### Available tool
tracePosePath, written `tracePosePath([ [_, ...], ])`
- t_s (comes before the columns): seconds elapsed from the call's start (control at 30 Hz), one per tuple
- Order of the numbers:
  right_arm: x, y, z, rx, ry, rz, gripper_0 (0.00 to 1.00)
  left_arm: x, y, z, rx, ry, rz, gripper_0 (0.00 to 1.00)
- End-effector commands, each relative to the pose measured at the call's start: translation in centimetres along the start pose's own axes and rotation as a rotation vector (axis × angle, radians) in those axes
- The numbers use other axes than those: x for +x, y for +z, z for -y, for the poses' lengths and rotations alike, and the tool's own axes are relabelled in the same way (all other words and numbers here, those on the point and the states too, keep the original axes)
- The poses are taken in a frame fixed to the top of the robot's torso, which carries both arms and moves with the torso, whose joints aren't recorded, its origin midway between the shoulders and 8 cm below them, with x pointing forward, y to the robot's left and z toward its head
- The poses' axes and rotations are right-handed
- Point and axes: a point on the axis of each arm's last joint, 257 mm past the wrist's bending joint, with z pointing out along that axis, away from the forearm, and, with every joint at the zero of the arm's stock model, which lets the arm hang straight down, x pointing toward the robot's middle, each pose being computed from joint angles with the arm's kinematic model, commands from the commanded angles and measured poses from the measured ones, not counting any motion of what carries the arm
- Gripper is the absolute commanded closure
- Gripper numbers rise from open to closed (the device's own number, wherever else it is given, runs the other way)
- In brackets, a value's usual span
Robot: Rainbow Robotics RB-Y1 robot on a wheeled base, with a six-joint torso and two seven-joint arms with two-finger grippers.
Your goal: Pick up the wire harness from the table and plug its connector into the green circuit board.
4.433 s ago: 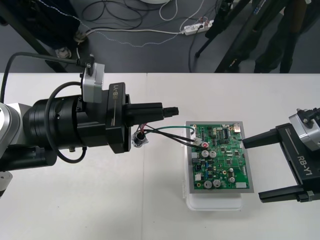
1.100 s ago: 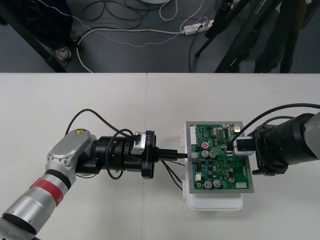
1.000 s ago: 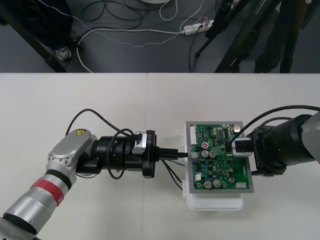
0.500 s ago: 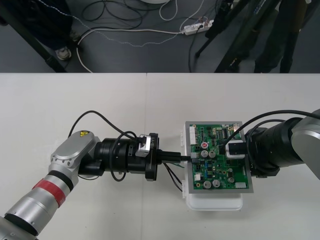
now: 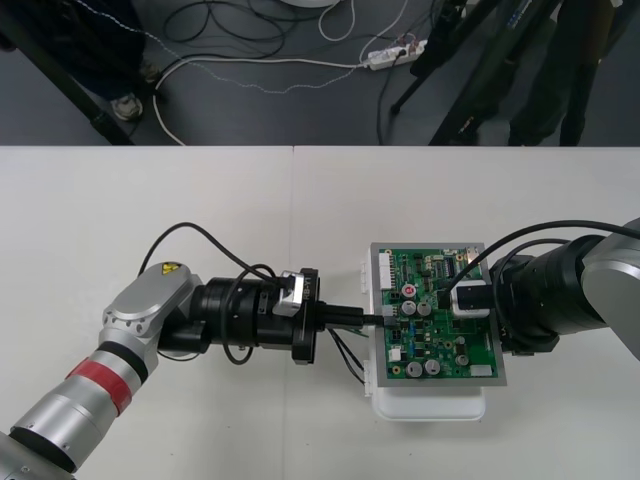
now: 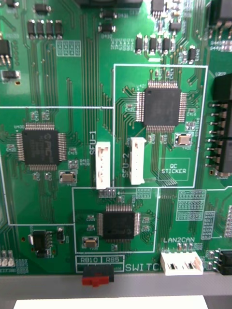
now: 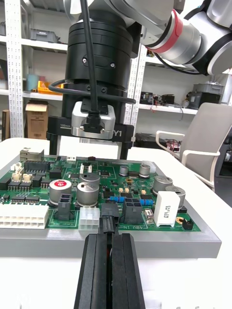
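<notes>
The green circuit board (image 5: 440,335) sits on its white base (image 5: 430,405). My left gripper (image 5: 368,318) lies level at the board's left edge, shut on the harness's small black plug (image 7: 110,217). The plug presses against a black socket on the board's (image 7: 145,190) near edge; I cannot tell whether it is fully seated. Its thin wires (image 5: 347,352) trail back beneath the gripper. My right gripper (image 5: 462,300) hangs just beyond the board's right edge, pointing straight down. In the left wrist view the right gripper (image 7: 89,147) has its fingers apart and empty.
White connectors (image 7: 24,217) and tall capacitors (image 7: 87,190) stand on the board close to the plug. Bare table spreads to the left and behind the board. Cables lie on the dark floor beyond the far edge.
Over the last second my left gripper has pushed slightly right, toward the board's edge. My right gripper has shifted a little left toward the board. Little has moved in the last half second.
</notes>
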Motion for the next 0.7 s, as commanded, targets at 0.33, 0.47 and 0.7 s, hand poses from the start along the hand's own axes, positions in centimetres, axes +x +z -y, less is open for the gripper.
tracePosePath([
  [0.33,-2.54,-0.87,0.84,0.024,-0.065,0.044,0.0,-1.79,2.29,-0.87,0.019,0.167,0.031,1.0],
  [0.47,-2.54,-0.87,0.84,0.024,-0.065,0.044,0.0,-1.98,2.37,-0.87,0.021,0.186,0.034,1.0],
  [0.7,-2.54,-0.87,0.84,0.024,-0.065,0.044,0.0,-1.9,2.53,-0.72,0.025,0.205,0.033,1.0],
])
